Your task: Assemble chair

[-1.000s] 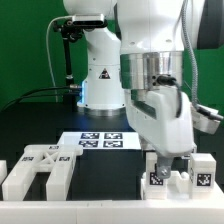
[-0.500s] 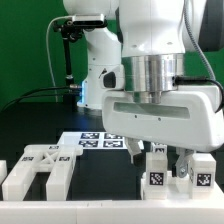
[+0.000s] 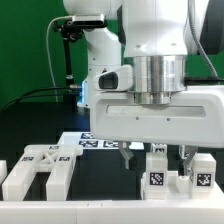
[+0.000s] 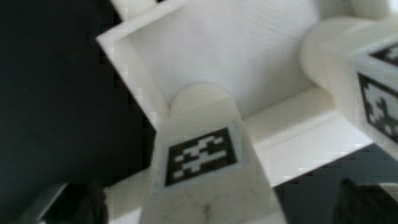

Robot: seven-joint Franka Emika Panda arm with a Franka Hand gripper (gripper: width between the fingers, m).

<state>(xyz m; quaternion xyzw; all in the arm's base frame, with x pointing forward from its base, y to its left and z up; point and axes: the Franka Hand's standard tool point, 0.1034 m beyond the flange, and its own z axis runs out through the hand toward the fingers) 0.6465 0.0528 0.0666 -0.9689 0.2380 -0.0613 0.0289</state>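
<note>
A white chair part (image 3: 157,170) with upright posts and black-and-white tags stands at the front on the exterior view's right. Another tagged post (image 3: 201,172) is beside it. My gripper (image 3: 155,155) hangs over this part, open, with one finger on each side of the nearer post and not touching it. In the wrist view the tagged post (image 4: 201,150) rises from a white slab (image 4: 214,60) between my dark fingertips (image 4: 71,205), with my gripper (image 4: 214,212) open around it. A second white chair part (image 3: 40,168) with leg bars lies at the front on the exterior view's left.
The marker board (image 3: 95,141) lies flat behind the parts, partly hidden by my hand. The arm's base (image 3: 100,80) stands at the back, with a cable and a black stand on the exterior view's left. The table is black.
My hand has turned about its vertical axis from edge-on to broadside. Its fingers now stand on either side of the tagged post.
</note>
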